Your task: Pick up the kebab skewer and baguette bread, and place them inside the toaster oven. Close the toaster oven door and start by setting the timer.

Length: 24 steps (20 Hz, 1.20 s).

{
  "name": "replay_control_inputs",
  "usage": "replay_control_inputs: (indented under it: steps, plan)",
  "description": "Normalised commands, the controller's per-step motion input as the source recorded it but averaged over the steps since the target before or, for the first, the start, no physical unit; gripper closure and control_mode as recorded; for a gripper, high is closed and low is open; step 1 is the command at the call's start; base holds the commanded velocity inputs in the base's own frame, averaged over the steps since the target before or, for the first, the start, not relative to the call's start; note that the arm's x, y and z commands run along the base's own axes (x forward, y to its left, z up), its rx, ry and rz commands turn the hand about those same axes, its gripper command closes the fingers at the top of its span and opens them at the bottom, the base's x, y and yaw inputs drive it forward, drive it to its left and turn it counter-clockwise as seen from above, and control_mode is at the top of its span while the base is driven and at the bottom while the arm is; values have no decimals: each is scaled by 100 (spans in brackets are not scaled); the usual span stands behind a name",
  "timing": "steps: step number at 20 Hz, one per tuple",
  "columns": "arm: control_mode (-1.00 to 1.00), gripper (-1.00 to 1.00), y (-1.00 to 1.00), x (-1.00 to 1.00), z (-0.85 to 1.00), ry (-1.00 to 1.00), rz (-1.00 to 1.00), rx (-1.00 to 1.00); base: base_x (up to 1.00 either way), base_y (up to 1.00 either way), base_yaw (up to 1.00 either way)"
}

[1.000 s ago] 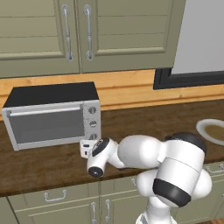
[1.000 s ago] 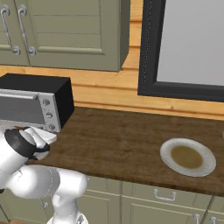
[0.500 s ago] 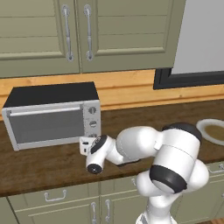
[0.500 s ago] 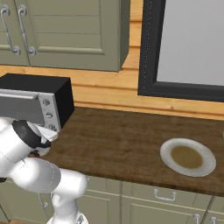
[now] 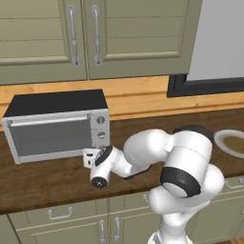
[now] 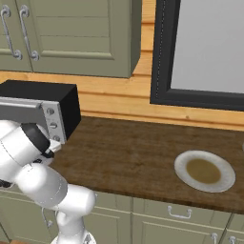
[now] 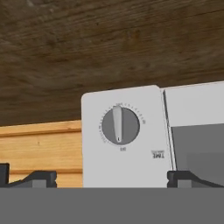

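- The gripper (image 5: 88, 159) now sits closer to the toaster oven (image 5: 57, 126) than a second ago, having slid left along the counter (image 5: 43, 183) toward the lower right corner of the oven's silver front.
- The wrist has not rolled, so the dark round joint cap still faces toward the camera in the left base view.
- The arm's elbow has swung left and forward; in the right base view the upper arm now covers more of the oven's front, below the control knobs (image 6: 51, 125).
- The forearm slopes more steeply over the counter edge than before.
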Motion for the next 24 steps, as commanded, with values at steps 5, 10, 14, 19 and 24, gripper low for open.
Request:
replay_control_inputs:
  steps: [5,10,14,19,24]
  plan:
    - [-100,-100,2,6,-11,0,1,0,0,0,0]
    - [-100,-100,0,8,-20,0,0,0,0,0,0]
    - [-100,-100,-1,13,-12,0,1,0,0,0,0]
    - [-100,-100,-9,12,-10,0,2,0,0,0,0]
    - [-100,-100,-1,21,-8,-1,2,0,0,0,0]
